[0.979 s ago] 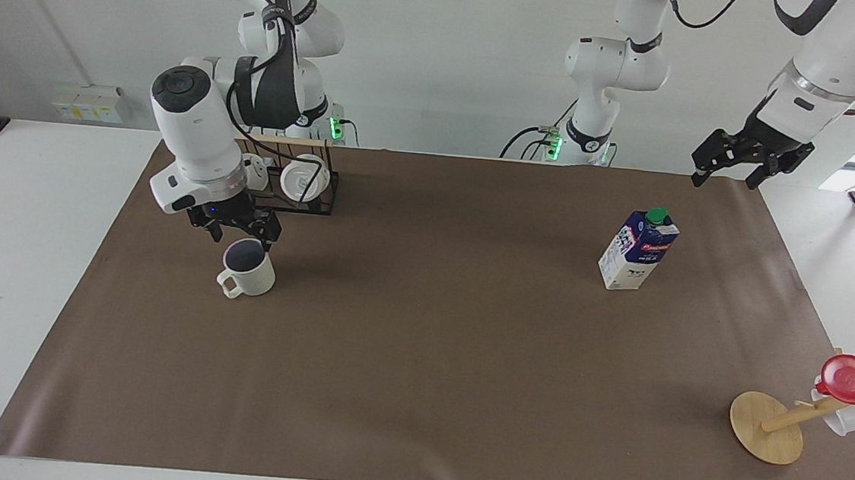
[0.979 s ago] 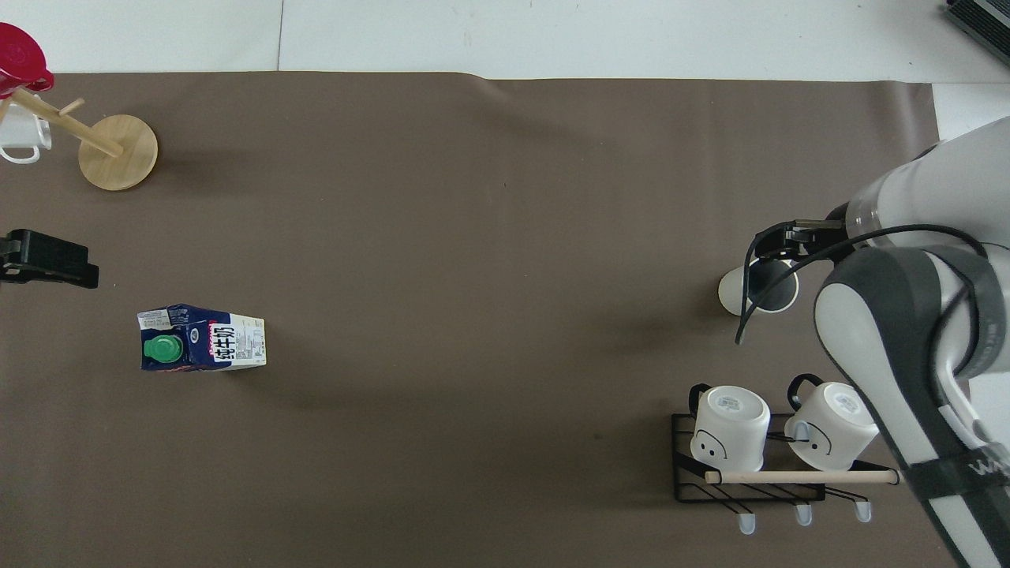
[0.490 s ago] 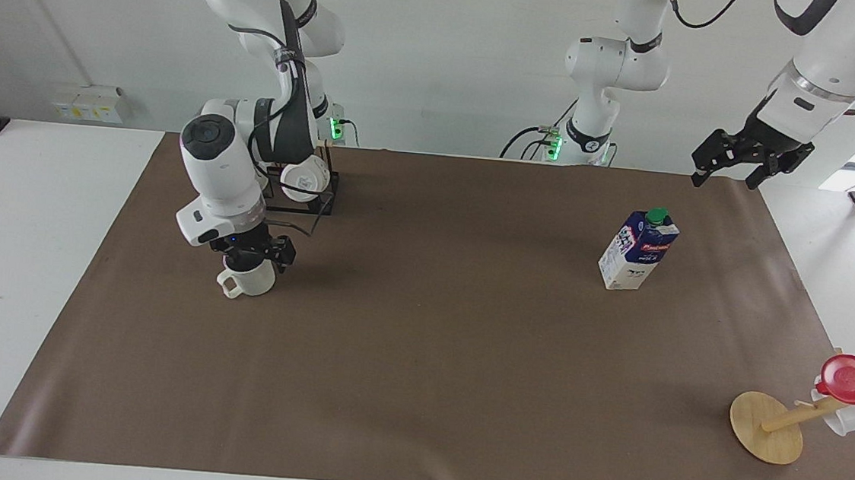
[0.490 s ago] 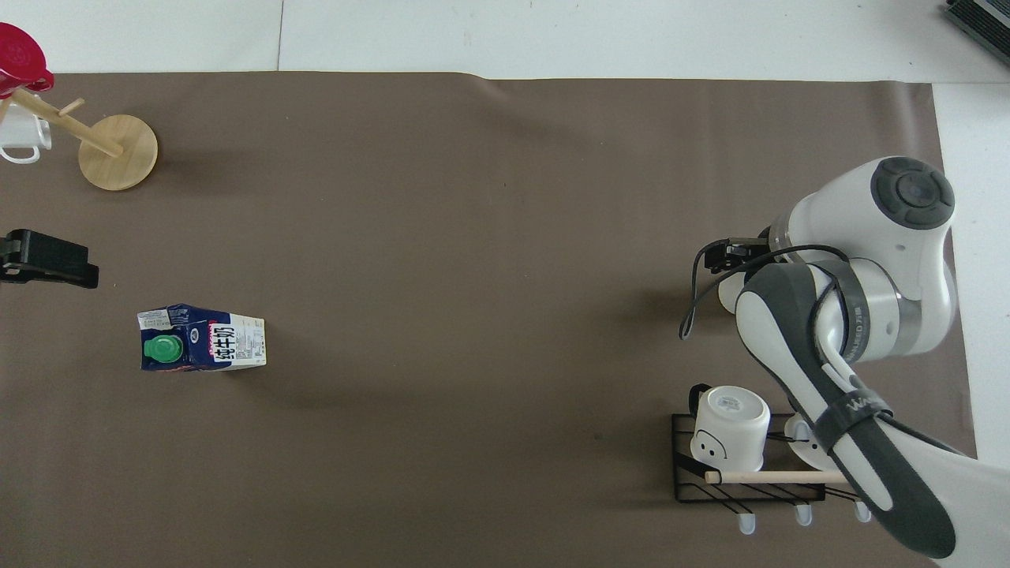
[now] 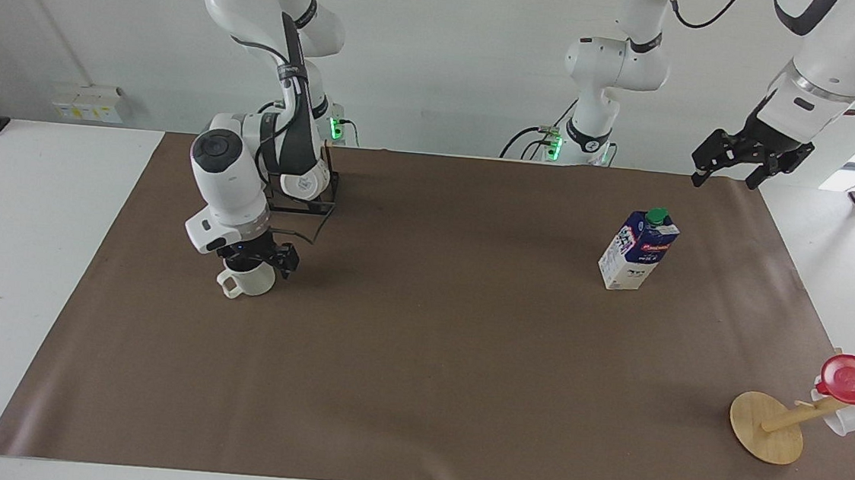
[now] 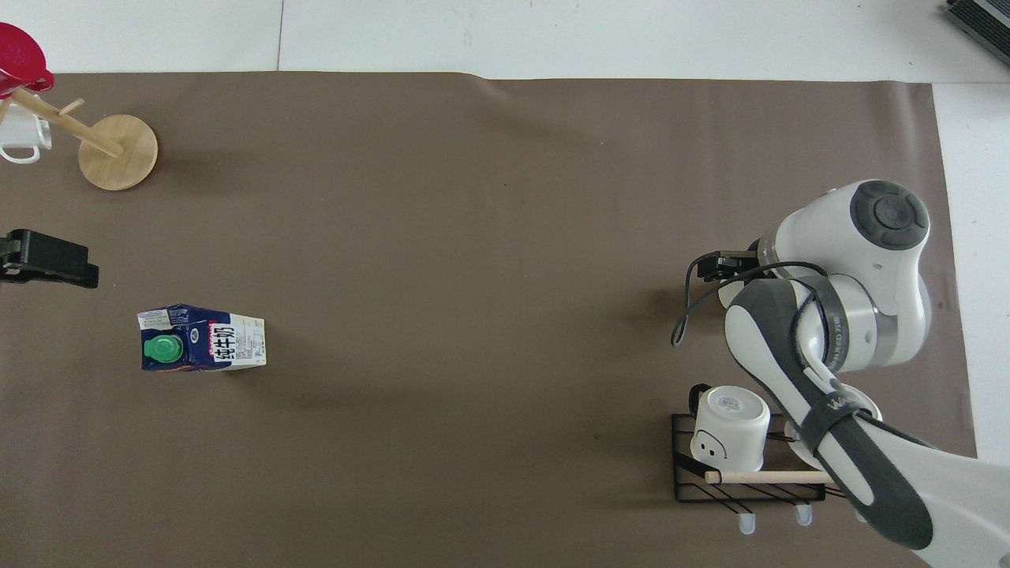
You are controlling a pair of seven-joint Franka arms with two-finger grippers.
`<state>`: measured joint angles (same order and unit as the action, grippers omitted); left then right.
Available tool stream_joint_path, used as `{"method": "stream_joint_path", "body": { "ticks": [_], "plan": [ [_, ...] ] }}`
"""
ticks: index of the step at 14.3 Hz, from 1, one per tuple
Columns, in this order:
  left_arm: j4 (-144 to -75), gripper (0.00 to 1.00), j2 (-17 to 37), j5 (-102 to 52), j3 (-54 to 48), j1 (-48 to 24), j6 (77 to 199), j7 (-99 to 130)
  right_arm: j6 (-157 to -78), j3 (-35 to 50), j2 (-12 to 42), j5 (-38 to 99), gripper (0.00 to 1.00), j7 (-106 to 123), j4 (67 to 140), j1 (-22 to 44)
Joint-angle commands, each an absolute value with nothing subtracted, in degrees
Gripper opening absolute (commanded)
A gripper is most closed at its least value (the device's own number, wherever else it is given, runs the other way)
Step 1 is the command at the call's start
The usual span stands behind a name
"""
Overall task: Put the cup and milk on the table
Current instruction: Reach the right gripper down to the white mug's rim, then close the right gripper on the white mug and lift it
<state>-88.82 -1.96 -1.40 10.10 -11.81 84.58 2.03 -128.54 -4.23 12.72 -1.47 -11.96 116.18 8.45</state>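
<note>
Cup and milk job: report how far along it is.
Done: the milk stands upright on the table, free of the waiting open left gripper. In hand: the open right gripper is down at the standing cup. Left: closing the right gripper on the cup and moving it.

The white worktop carries a wide brown mat, on which stand the cup, the milk, a black mug rack and a wooden mug tree.

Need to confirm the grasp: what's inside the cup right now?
The right gripper sits down over the cup's mouth and covers it. The cup's inside and whether a finger reaches into it cannot be seen.
</note>
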Motion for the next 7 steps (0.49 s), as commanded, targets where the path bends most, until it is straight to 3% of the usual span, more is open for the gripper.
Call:
{"method": "stream_joint_path", "body": {
  "ticks": [1,3,7],
  "plan": [
    [-88.95,1.0,-2.64,-0.79,10.63,-12.48,83.94,2.46,-129.64,-3.96,12.22,-0.97,0.87,-12.22,117.07,8.17],
    [-88.95,1.0,-2.55,-0.79,10.63,-12.48,83.94,2.46,-129.64,-4.04,12.3,-1.05,0.72,-12.22,117.07,8.17],
    [-88.95,1.0,-2.55,-0.79,10.63,-12.48,83.94,2.46,-129.73,-3.96,12.3,-1.05,0.1,-12.22,116.98,8.17]
  ]
}}
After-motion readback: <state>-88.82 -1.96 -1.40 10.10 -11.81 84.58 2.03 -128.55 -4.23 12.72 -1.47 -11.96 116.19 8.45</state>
